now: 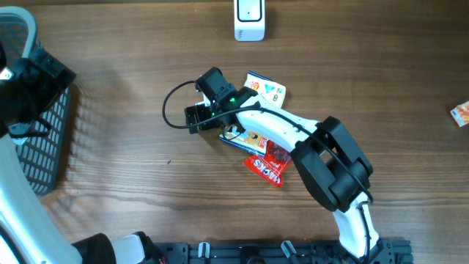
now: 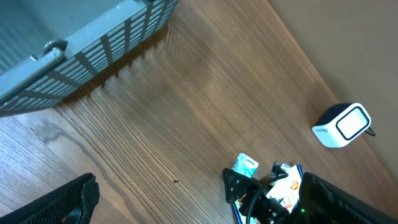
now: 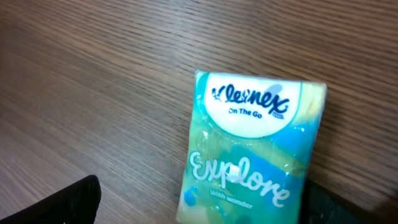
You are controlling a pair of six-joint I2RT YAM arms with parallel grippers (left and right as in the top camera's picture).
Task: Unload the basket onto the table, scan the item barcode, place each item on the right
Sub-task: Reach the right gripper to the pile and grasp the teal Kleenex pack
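The Kleenex pack [image 3: 249, 149] lies flat on the wooden table [image 3: 93, 74], label up, with "On The Go" and "Explore" readable; it sits near the middle of the table, directly beneath my right gripper [image 3: 202, 190]; that gripper hangs over it with its two fingers spread wide, one well clear of the pack's side, the other close to the opposite edge, though I cannot tell whether it touches; it has hold of nothing. From my left wrist camera the pack shows just beside the black head of my right gripper; from overhead, a red snack packet [image 1: 267, 167] lies near it, partly under my right arm; a small orange and white packet [image 1: 460, 112] lies well apart at the right edge. The white scanner [image 1: 249, 18] stands at the far edge, well apart from the pack; the grey basket [image 1: 44, 139] sits at the left edge. My left gripper [image 2: 199, 186] hangs above bare wood with its fingers wide apart and nothing between them.
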